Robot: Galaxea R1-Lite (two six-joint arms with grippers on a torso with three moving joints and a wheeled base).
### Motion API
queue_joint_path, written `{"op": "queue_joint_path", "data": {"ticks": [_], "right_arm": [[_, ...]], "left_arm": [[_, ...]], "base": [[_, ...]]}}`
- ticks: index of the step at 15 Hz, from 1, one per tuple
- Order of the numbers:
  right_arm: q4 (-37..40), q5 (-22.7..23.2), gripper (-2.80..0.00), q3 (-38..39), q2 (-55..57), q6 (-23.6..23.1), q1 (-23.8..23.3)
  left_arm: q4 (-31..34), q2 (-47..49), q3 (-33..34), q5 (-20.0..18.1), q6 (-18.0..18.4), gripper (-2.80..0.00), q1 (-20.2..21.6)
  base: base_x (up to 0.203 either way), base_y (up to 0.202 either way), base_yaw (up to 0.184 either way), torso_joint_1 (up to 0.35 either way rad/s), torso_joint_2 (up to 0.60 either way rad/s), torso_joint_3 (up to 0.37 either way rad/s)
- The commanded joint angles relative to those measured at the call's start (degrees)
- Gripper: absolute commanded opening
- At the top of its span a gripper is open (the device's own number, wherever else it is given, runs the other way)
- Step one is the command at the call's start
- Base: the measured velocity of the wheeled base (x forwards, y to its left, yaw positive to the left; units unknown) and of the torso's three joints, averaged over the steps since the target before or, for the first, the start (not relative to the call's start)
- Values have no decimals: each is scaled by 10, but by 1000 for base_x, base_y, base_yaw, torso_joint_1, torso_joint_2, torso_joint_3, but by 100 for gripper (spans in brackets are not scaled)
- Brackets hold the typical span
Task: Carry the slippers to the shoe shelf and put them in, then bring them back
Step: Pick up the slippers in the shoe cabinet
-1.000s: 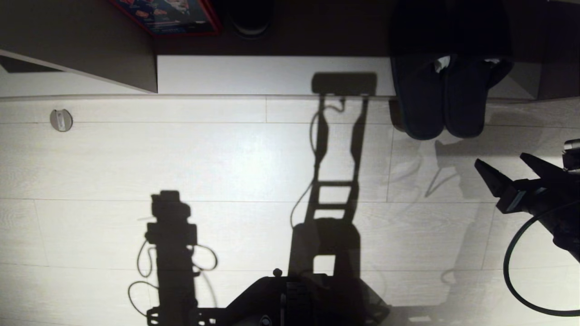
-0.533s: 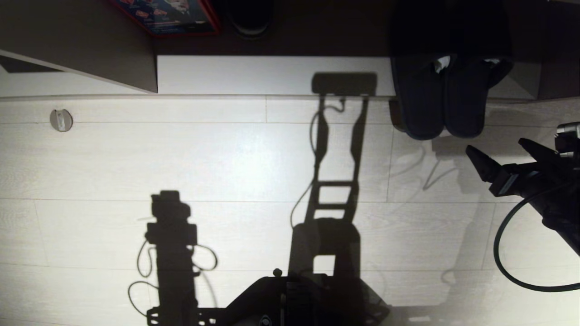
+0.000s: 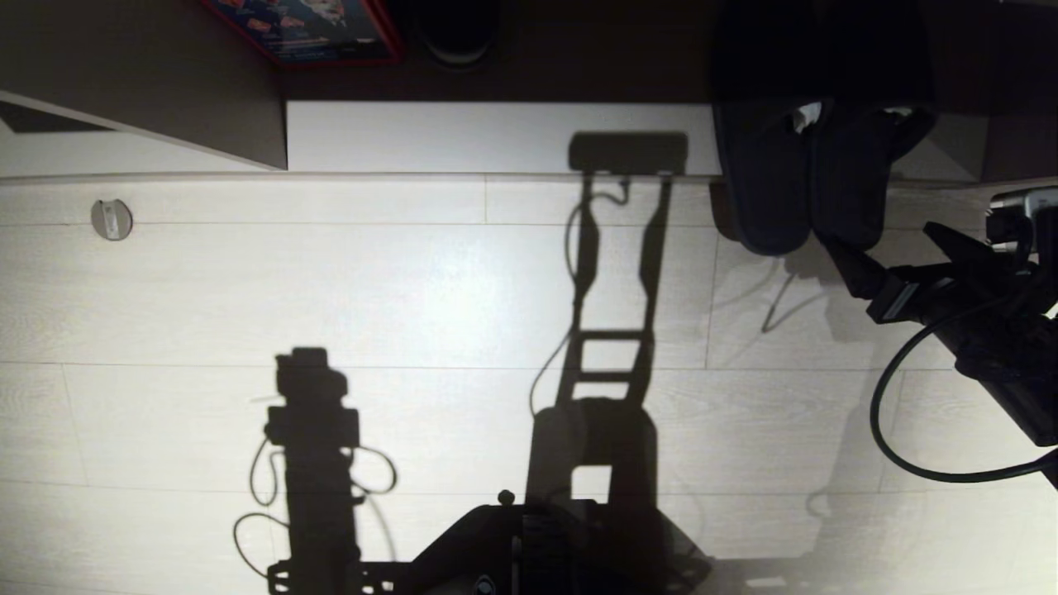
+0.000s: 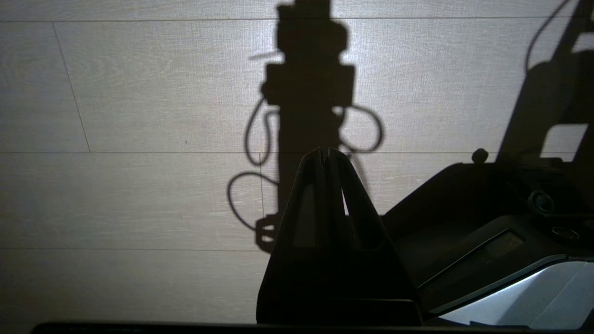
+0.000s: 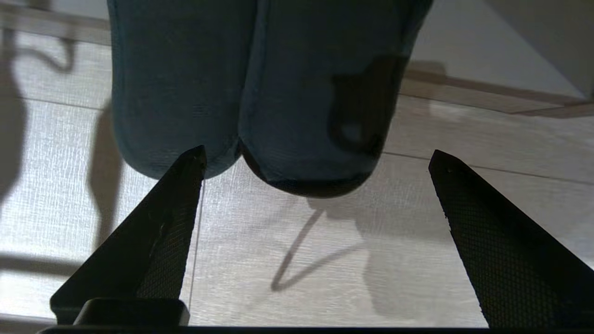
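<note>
The pair of black slippers [image 3: 798, 178] lies side by side at the right end of the shoe shelf [image 3: 463, 136], toes in on its light base board and heels out over the floor. My right gripper [image 3: 878, 234] hovers open just short of the heels, one fingertip overlapping the right slipper's heel in the head view. In the right wrist view the slippers [image 5: 250, 88] fill the far side and the right gripper [image 5: 316, 155] spans wide with only floor between its fingers. My left gripper [image 4: 325, 152] is shut and empty over the floor beside my base.
A red-edged box [image 3: 306, 29] and a dark round object [image 3: 455, 37] sit deep in the shelf. A small round metal fitting [image 3: 111, 219] lies on the floor at the left. My base [image 3: 537, 554] is at the bottom edge; a black cable [image 3: 888, 413] loops from the right arm.
My right gripper has moved forward toward the slipper heels and its fingers have spread a little wider. The slippers and the left arm have not moved.
</note>
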Motion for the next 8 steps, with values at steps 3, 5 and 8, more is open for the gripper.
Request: {"op": "queue_joint_path", "data": {"ticks": [3, 5, 8], "right_arm": [[-5, 0, 0, -27, 22, 0, 11], [-6, -1, 0, -37, 26, 0, 12], [-9, -1, 0, -55, 34, 0, 12]], "left_arm": [[0, 0, 0, 0, 0, -280, 0], [0, 0, 0, 0, 0, -280, 0], [0, 0, 0, 0, 0, -280, 0]], "base": [[0, 0, 0, 0, 0, 0], [0, 0, 0, 0, 0, 0], [0, 0, 0, 0, 0, 0]]}}
